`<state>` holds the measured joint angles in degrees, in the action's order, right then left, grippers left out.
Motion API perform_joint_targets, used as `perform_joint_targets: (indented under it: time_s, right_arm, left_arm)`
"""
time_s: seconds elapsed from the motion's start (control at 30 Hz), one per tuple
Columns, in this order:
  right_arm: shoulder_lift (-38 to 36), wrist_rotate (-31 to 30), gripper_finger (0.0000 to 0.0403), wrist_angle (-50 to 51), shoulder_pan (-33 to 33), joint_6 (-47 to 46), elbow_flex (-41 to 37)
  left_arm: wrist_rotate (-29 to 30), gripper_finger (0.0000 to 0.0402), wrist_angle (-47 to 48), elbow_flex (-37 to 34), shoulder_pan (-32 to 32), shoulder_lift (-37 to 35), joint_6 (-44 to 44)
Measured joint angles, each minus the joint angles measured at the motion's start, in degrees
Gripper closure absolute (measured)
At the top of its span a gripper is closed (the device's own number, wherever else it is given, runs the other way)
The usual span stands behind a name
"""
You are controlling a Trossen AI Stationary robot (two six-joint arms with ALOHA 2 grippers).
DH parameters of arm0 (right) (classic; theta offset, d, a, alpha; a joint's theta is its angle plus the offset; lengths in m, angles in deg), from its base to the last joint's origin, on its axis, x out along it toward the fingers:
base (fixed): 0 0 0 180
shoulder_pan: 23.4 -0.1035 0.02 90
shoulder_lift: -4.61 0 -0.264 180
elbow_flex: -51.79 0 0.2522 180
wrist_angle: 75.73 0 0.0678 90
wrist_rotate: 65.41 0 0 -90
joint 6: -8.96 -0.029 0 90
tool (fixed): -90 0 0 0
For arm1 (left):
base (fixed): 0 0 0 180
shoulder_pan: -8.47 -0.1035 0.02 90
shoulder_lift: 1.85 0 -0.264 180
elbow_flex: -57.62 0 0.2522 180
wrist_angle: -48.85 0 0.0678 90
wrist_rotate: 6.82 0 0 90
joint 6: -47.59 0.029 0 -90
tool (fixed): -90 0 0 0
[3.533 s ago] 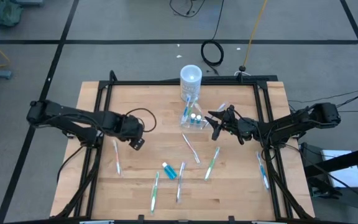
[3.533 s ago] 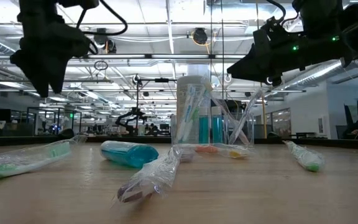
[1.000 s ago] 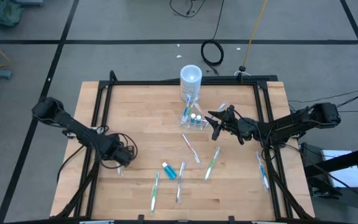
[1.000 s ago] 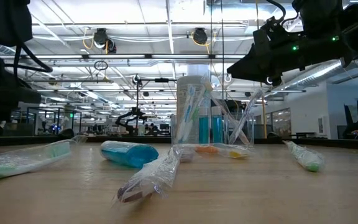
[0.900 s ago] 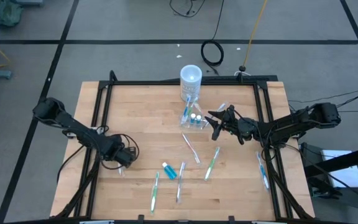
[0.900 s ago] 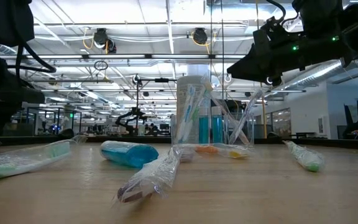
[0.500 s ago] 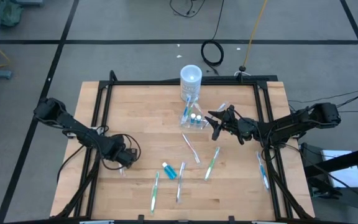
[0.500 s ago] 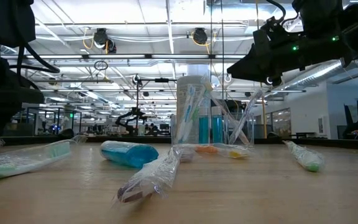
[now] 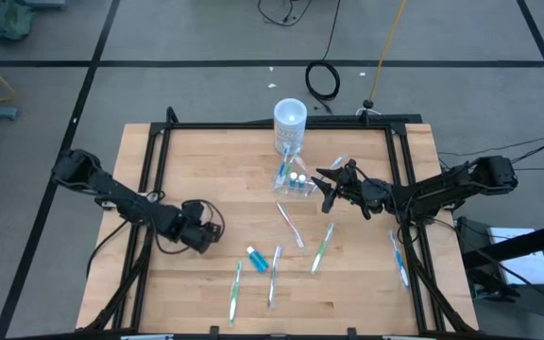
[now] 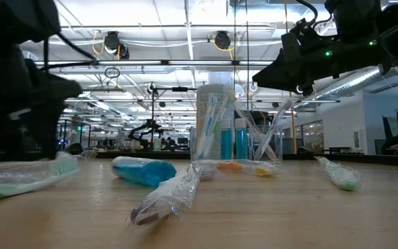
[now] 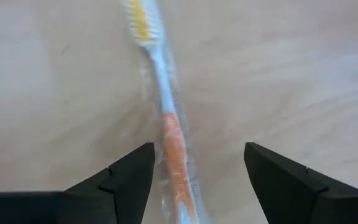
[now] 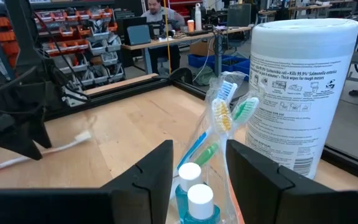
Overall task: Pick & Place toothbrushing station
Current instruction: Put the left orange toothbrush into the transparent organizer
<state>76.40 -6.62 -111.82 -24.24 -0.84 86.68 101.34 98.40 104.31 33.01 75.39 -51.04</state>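
Note:
The clear container (image 9: 291, 179) stands on the table just in front of the white cylinder (image 9: 290, 118). It holds several wrapped toothbrushes (image 12: 225, 109) and two white-capped blue tubes (image 12: 194, 193). My right gripper (image 9: 327, 189) is open, level and just right of the container; in its wrist view (image 12: 197, 149) the fingers frame the container without touching it. My left gripper (image 9: 201, 236) is open and low over the table's left half. Its fingers (image 11: 197, 149) stand on either side of a wrapped orange-and-white toothbrush (image 11: 166, 106) that lies flat on the wood.
Loose wrapped toothbrushes lie on the table's near half (image 9: 291, 225) (image 9: 321, 247) (image 9: 235, 288), and one lies at the right edge (image 9: 399, 257). A blue tube (image 9: 257, 259) lies near the middle. A black frame (image 9: 281, 125) borders the table.
My left gripper has come down low over the table. My right gripper and the container have kept still.

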Motion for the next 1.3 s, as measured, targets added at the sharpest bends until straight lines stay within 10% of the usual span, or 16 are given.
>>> perform_joint_targets:
  time_s: [0.5, 1.3]
  right_arm:
    - [0.00, 0.00, 0.0263, -0.02, 0.00, 0.00, -0.02]
    - [0.02, -0.13, 0.0263, -0.02, 0.07, 0.00, -0.02]
  left_arm:
    - [7.42, 0.0146, -3.50, 0.07, -6.75, 0.19, 16.72]
    - [2.99, 0.0147, -7.40, 0.28, -12.01, 5.68, 26.74]
